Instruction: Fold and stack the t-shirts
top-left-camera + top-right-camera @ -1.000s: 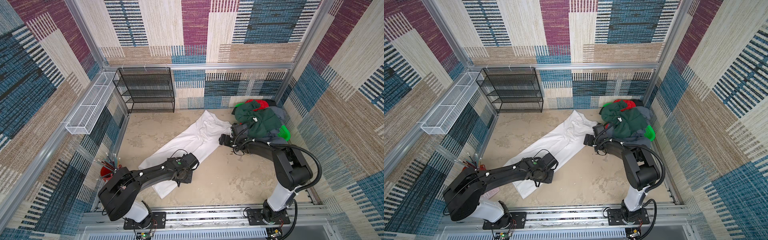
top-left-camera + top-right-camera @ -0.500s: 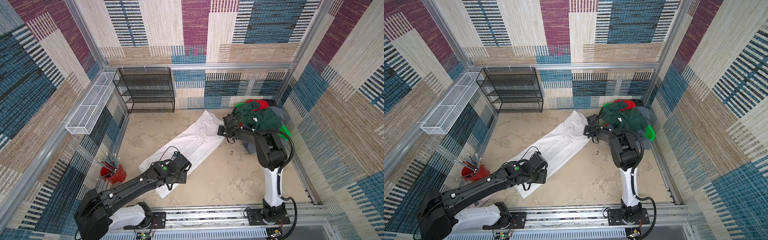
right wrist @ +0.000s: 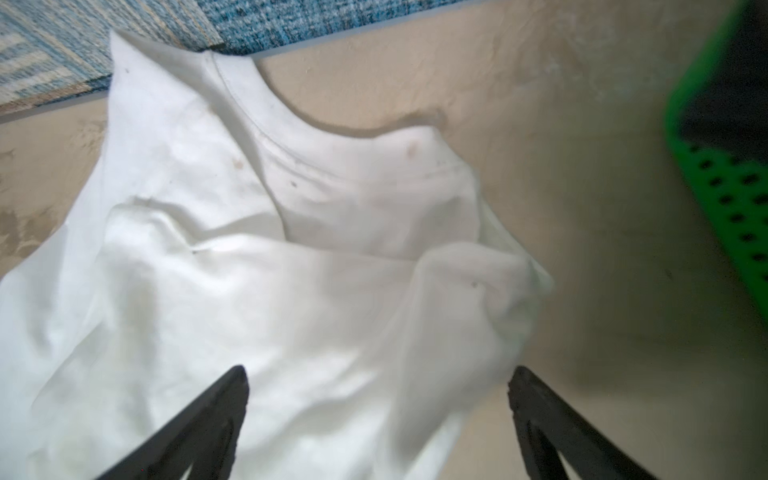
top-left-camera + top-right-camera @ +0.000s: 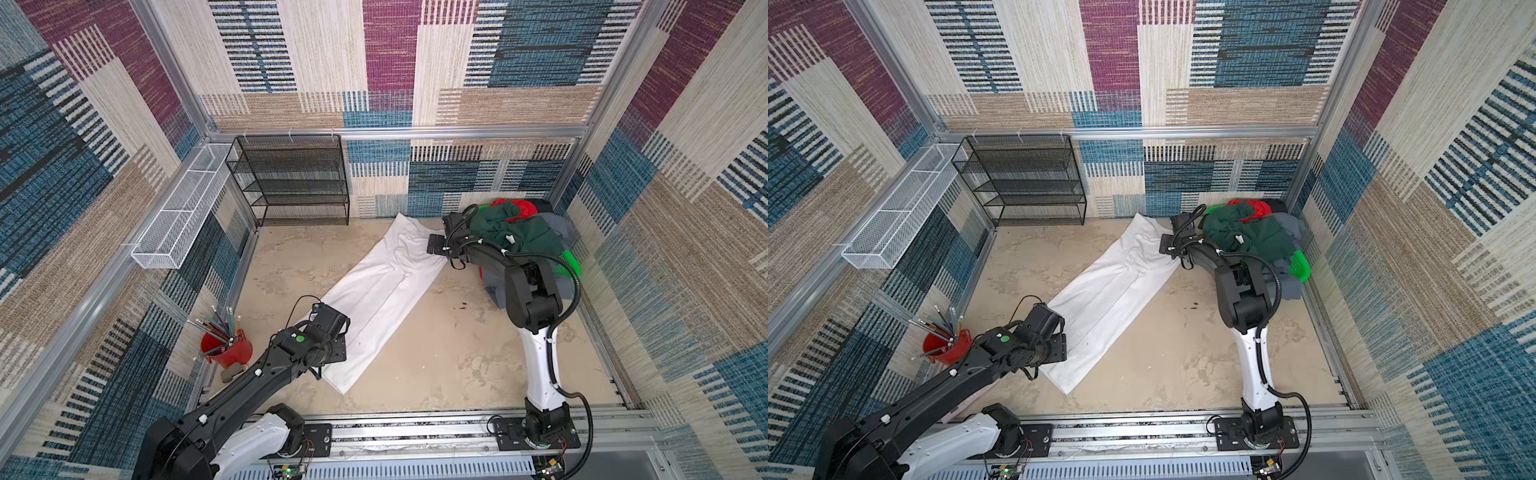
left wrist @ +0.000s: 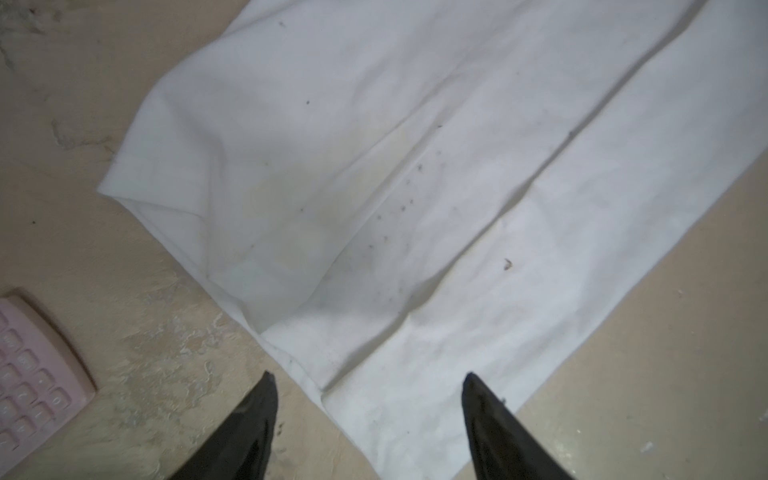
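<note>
Nearest, the left gripper (image 5: 369, 378) hovers over the hem end of the white t-shirt (image 4: 386, 291). Its fingers (image 5: 257, 415) are spread apart and hold nothing. A pink calculator (image 5: 33, 365) lies on the floor just to the left, and a red cup of pencils (image 4: 228, 349) stands by the left wall.

The white t-shirt is folded lengthwise into a long strip. It lies flat and runs diagonally from the near left to the far right.

At its far end, the right gripper (image 3: 378, 370) sits over the rumpled collar and shoulder, also spread wide and gripping nothing.

Just right of that, a dark green shirt (image 4: 523, 235), a red shirt (image 4: 519, 208) and a grey-blue shirt (image 4: 557, 222) are heaped on a bright green basket (image 4: 571, 262).

A black wire shelf (image 4: 291, 183) stands against the far wall.
</note>
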